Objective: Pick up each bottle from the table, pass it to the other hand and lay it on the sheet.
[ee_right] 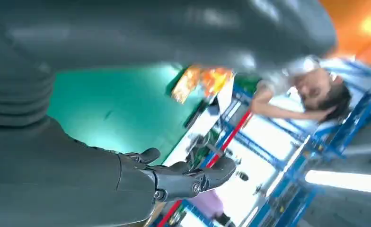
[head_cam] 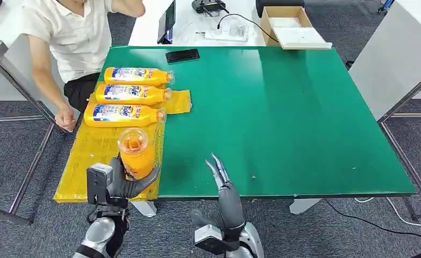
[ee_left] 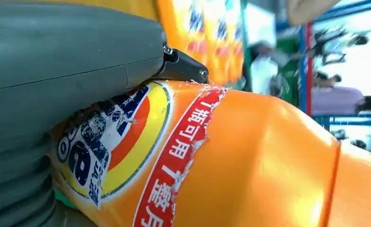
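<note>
While left hand (head_cam: 123,183) grips bottle (head_cam: 137,152) upright over sheet (head_cam: 90,161), right hand (head_cam: 219,174) hangs empty, fingers spread; tilted release risks rolling into laid bottles (head_cam: 125,115).

bright even light, head view sharp; right wrist view blurred, glare on the bottle (ee_left: 269,156).

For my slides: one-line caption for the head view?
Left hand holds an orange bottle over the yellow sheet beside three laid bottles; right hand open.
</note>
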